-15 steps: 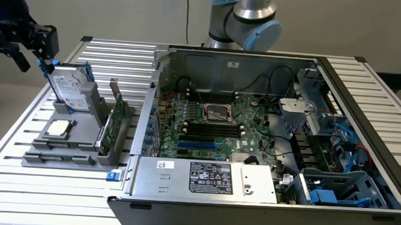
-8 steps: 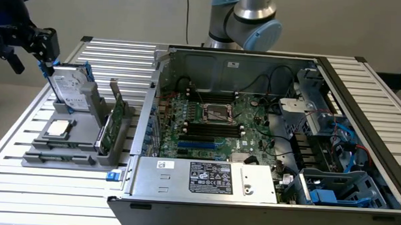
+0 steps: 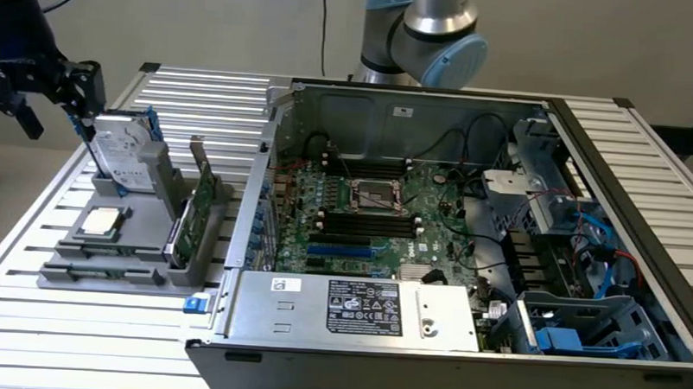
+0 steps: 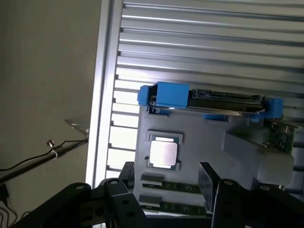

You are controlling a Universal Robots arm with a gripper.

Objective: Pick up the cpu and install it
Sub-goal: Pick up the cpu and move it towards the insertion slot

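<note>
The cpu point(image 3: 101, 222) point(image 4: 164, 153) is a small flat silvery square lying in a recess of the grey holder point(image 3: 131, 247) at the exterior view's left. My gripper point(image 3: 54, 115) point(image 4: 167, 176) hangs in the air above the far end of that holder, beside the upright hard drive point(image 3: 122, 156). In the wrist view its fingers point(image 4: 207, 175) stand apart, open, with nothing between them, and the cpu lies well below them. The empty socket point(image 3: 376, 195) sits in the middle of the motherboard inside the open computer case point(image 3: 621, 256).
A thin green circuit card point(image 3: 200, 205) stands on edge in the holder, between the cpu and the case wall. The hard drive's blue bracket point(image 4: 164, 95) is close to the cpu. The slatted metal table point(image 3: 42, 322) carries everything. The arm's base point(image 3: 427, 37) rises behind the case.
</note>
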